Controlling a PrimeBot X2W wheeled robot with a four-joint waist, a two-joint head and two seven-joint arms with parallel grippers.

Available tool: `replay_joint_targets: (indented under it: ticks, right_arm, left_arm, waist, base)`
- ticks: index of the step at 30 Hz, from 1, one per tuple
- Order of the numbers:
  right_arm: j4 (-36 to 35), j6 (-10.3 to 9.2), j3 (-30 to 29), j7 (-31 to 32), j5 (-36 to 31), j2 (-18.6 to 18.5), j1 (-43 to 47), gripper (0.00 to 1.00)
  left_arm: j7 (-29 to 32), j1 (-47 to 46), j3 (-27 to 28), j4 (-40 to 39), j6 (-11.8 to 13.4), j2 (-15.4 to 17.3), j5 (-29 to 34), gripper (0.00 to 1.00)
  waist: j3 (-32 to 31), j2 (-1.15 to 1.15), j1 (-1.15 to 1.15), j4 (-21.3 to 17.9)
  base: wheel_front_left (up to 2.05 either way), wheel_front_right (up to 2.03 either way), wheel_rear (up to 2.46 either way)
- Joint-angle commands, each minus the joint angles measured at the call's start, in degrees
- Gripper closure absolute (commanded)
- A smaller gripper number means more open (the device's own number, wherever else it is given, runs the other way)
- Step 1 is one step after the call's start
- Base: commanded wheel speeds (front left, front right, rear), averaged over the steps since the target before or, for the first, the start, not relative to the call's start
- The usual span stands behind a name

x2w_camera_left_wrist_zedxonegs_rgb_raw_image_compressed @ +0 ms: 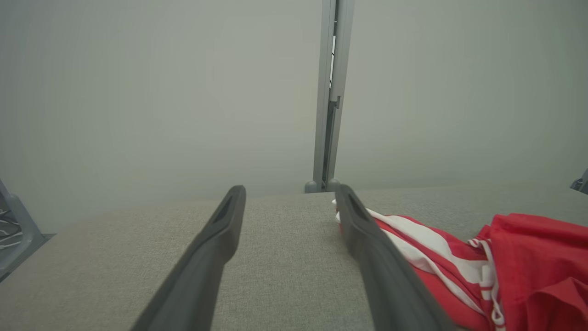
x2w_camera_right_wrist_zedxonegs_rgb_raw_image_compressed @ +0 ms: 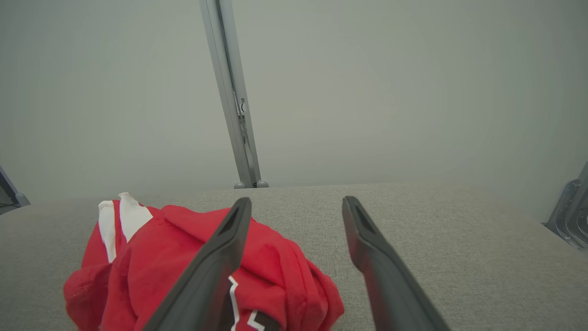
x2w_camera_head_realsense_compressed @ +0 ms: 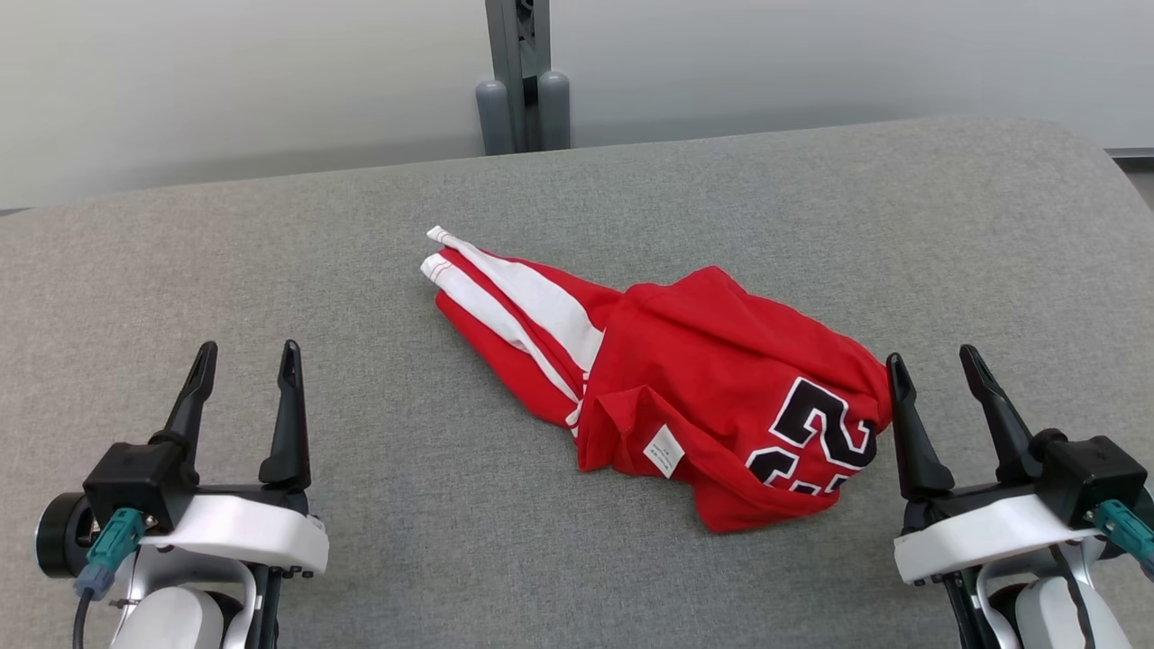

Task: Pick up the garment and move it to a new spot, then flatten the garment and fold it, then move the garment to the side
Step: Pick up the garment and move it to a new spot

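The garment (x2w_camera_head_realsense_compressed: 685,379) is a red jersey with white stripes and black-and-white numerals, lying crumpled in the middle of the grey padded table (x2w_camera_head_realsense_compressed: 379,559). Its striped end points to the far left, its numbered end to the near right. My left gripper (x2w_camera_head_realsense_compressed: 248,365) stands open at the lower left, well clear of the cloth. My right gripper (x2w_camera_head_realsense_compressed: 933,365) stands open at the lower right, its inner finger just beside the garment's numbered edge. The left wrist view has the garment (x2w_camera_left_wrist_zedxonegs_rgb_raw_image_compressed: 505,262) to the right of the open left gripper (x2w_camera_left_wrist_zedxonegs_rgb_raw_image_compressed: 289,195). In the right wrist view the garment (x2w_camera_right_wrist_zedxonegs_rgb_raw_image_compressed: 151,257) lies left of the open right gripper (x2w_camera_right_wrist_zedxonegs_rgb_raw_image_compressed: 296,204).
A grey metal post (x2w_camera_head_realsense_compressed: 521,72) stands behind the table's far edge, against a pale wall. The table's rounded far right corner (x2w_camera_head_realsense_compressed: 1095,158) falls away. Metal frame parts (x2w_camera_right_wrist_zedxonegs_rgb_raw_image_compressed: 569,211) show at the right wrist view's side.
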Motion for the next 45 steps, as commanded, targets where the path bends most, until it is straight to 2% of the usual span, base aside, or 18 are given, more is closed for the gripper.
replay_joint_targets:
  ticks: [1,8,10,12,16,20,24,32,39,40,41,42,45]
  right_arm:
    - [-0.51,0.11,-0.25,0.12,0.28,-0.41,0.35,0.0]
    - [-0.84,0.11,0.02,0.35,0.46,-0.41,0.17,0.0]
    - [-0.93,0.11,0.23,0.41,0.52,-0.41,-0.2,0.0]
    - [-1.05,0.11,0.49,0.42,0.6,-0.41,-0.61,0.0]
    - [-1.28,0.11,1.05,0.07,1.03,-0.41,-1.06,0.0]
    - [-0.84,0.11,2.03,-0.52,1.93,-0.41,-2.29,0.0]
    - [0.02,0.11,3.31,-1.42,3.12,-0.39,-3.15,0.0]
    - [2.18,0.11,4.17,-2.9,5.67,-0.37,-3.52,0.0]
    - [3.48,0.11,4.74,-3.33,7.04,-0.4,-4.45,0.0]
    - [3.29,0.11,4.67,-3.35,7.12,-0.4,-4.63,0.0]
    - [3.07,0.11,4.64,-3.37,7.33,-0.39,-4.69,0.0]
    - [2.96,0.11,4.61,-3.37,7.59,-0.39,-4.69,0.0]
    - [2.56,0.11,4.04,-3.31,7.63,-0.42,-4.86,0.0]
  left_arm:
    - [0.26,0.85,-0.1,0.12,0.4,0.12,0.33,0.0]
    - [0.86,0.3,-0.49,-0.29,0.97,-0.15,0.09,0.0]
    - [1.17,-1.0,-1.08,-0.84,0.44,-0.17,0.33,0.0]
    - [2.2,-3.06,-2.32,-1.39,-0.55,-0.14,0.85,0.0]
    - [6.06,-7.77,-7.23,-1.34,-4.55,-0.66,1.11,0.0]
    - [11.45,-12.45,-12.04,0.36,-8.61,-2.15,0.48,0.0]
    - [16.47,-15.48,-14.52,3.94,-11.83,-2.89,-1.43,0.0]
    - [20.99,-18.3,-15.17,9.65,-14.32,-2.32,-4.24,0.0]
    - [24.09,-19.76,-15.52,12.74,-15.59,-1.35,-6.02,0.0]
    - [23.95,-19.83,-15.66,12.65,-15.79,-1.45,-6.52,0.13]
    - [23.49,-20.29,-15.64,12.28,-15.97,-1.45,-6.53,0.62]
    - [22.82,-20.86,-15.59,11.79,-16.05,-1.21,-6.1,1.0]
    - [20.4,-21.92,-15.29,9.62,-15.84,-0.93,-5.0,1.0]
  waist:
    - [-0.13,0.0,0.0,-0.1]
    - [0.11,0.0,0.0,-0.41]
    - [0.42,0.0,0.0,-0.67]
    - [0.98,0.0,0.0,-1.11]
    - [2.57,0.0,0.0,-2.88]
    - [4.6,0.0,0.0,-6.15]
    - [6.93,0.0,0.0,-9.8]
    - [9.96,0.0,0.0,-14.41]
    - [11.44,0.0,0.0,-15.55]
    - [11.57,0.0,0.0,-15.53]
    - [11.66,0.0,0.0,-15.46]
    - [11.73,0.0,0.0,-15.33]
    - [11.71,0.0,0.0,-14.63]
  base:
    - [0.0,0.0,0.0]
    - [0.0,0.0,0.0]
    - [0.0,0.0,0.0]
    - [0.0,0.0,0.0]
    - [0.0,0.0,0.0]
    - [0.0,0.0,0.0]
    - [0.0,0.0,0.0]
    - [0.0,0.0,0.0]
    - [0.0,0.0,0.0]
    - [0.0,0.0,0.0]
    - [0.0,0.0,0.0]
    - [0.0,0.0,0.0]
    - [0.0,0.0,0.0]
